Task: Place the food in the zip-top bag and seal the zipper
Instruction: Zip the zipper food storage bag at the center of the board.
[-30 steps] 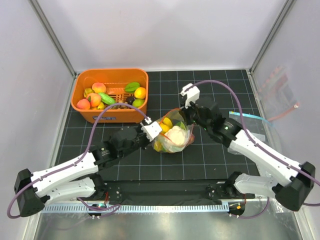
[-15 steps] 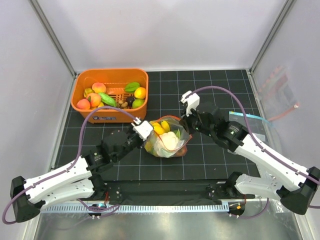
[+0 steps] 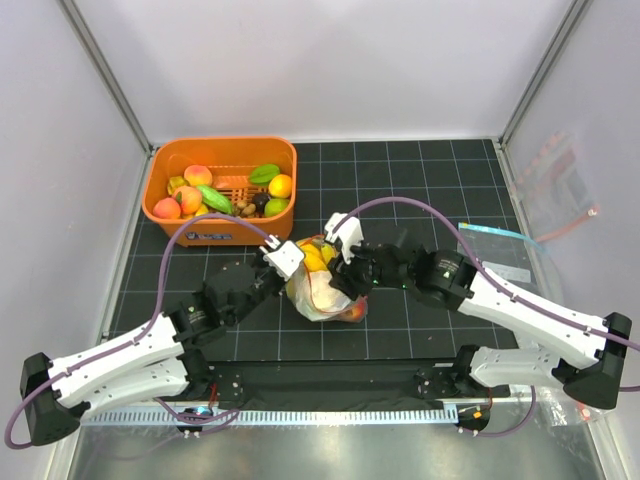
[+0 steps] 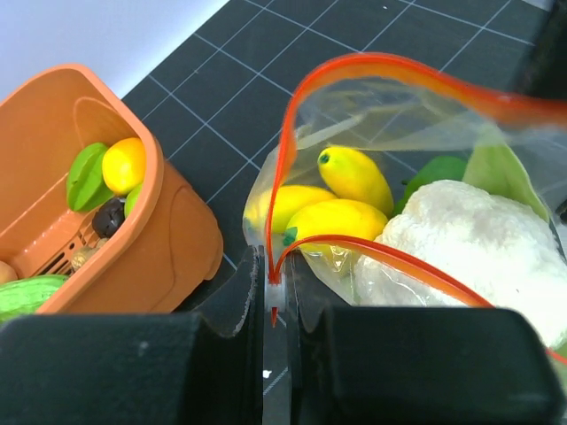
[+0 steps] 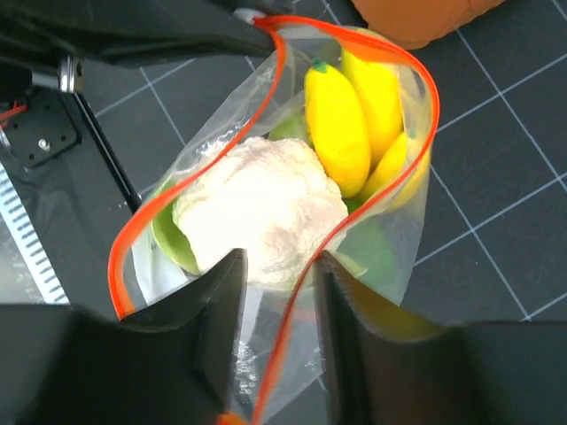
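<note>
Left wrist: left claw clamps red-orange zipper strip of crinkly clear bag, likely firmest hold; film limp. Right claw half-open astride strip.

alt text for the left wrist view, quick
The left arm's fingers pinch one corner of the red-orange zipper on an open clear zip-top bag holding yellow bananas and a white cauliflower. An orange basket with more fruit sits beside it.

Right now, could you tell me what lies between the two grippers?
The zip-top bag of food lies between the left gripper and right gripper; the top view shows it.
</note>
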